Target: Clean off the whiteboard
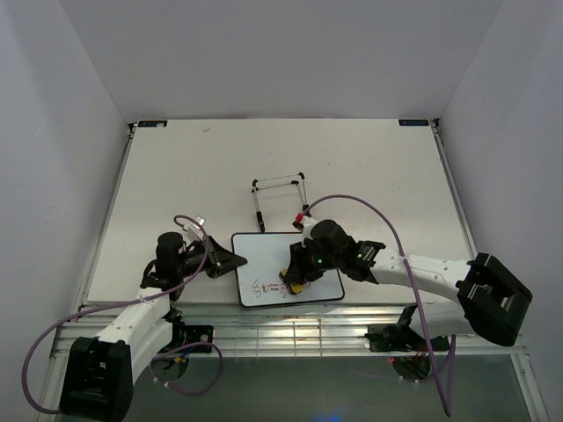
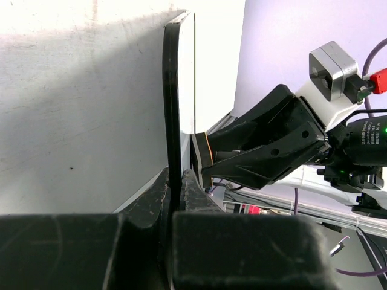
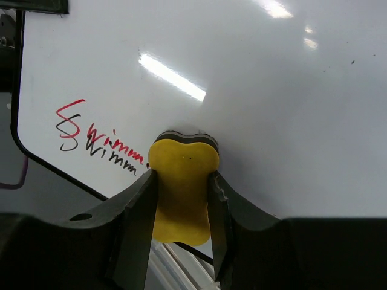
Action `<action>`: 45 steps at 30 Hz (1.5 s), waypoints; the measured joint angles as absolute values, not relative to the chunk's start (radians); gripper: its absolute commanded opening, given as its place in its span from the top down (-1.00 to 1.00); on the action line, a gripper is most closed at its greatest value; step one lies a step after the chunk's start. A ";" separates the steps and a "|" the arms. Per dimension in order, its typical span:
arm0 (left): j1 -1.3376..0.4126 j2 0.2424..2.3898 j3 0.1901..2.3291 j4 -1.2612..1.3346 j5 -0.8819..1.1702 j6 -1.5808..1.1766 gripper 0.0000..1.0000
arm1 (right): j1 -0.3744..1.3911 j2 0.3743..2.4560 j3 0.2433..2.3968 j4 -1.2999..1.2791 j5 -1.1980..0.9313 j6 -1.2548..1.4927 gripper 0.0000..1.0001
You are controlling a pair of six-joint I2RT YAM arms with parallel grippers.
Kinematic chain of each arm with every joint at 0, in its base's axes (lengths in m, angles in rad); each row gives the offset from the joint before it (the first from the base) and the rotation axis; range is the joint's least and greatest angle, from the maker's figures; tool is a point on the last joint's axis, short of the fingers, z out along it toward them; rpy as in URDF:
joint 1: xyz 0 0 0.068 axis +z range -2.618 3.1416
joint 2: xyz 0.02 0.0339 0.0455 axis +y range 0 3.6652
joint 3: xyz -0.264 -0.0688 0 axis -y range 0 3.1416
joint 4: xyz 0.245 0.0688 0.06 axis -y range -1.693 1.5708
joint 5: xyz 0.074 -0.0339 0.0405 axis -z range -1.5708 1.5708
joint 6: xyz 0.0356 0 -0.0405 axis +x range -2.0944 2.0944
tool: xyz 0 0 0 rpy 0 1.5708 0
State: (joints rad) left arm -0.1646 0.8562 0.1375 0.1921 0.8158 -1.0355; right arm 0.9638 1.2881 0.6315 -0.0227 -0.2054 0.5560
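The whiteboard [image 1: 264, 257] is held up near the table's front edge, with red and dark scribbles [image 1: 269, 289] along its near side. My left gripper [image 1: 230, 262] is shut on its left edge; in the left wrist view the board's black frame [image 2: 172, 109] runs between the two fingers of the left gripper [image 2: 175, 179]. My right gripper [image 1: 297, 274] is shut on a yellow eraser [image 1: 299, 286] pressed down on the board. In the right wrist view the eraser [image 3: 181, 175] sits on the white surface [image 3: 272, 90] just right of the writing [image 3: 91, 136].
A silver wire stand [image 1: 280, 198] sits on the table just behind the board. White walls close in the table on the left, right and back. A metal rail [image 1: 290, 334] runs along the near edge by the arm bases.
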 measured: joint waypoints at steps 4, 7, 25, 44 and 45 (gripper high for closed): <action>-0.165 0.854 0.137 0.195 0.813 -1.033 1.00 | 0.948 1.297 0.640 -0.025 -0.200 0.556 0.61; -0.165 0.855 0.137 0.197 0.812 -1.033 1.00 | 0.865 1.281 0.615 -0.055 -0.167 0.542 0.61; -0.163 0.854 0.137 0.195 0.807 -1.048 1.00 | 0.762 1.115 0.461 -0.118 -0.143 0.517 0.64; -0.172 0.844 0.121 0.211 0.763 -1.069 1.00 | 1.167 1.383 0.801 -0.131 0.014 0.620 0.65; -0.172 0.844 0.121 0.211 0.763 -1.071 1.00 | 1.143 1.368 0.781 -0.137 0.035 0.619 0.65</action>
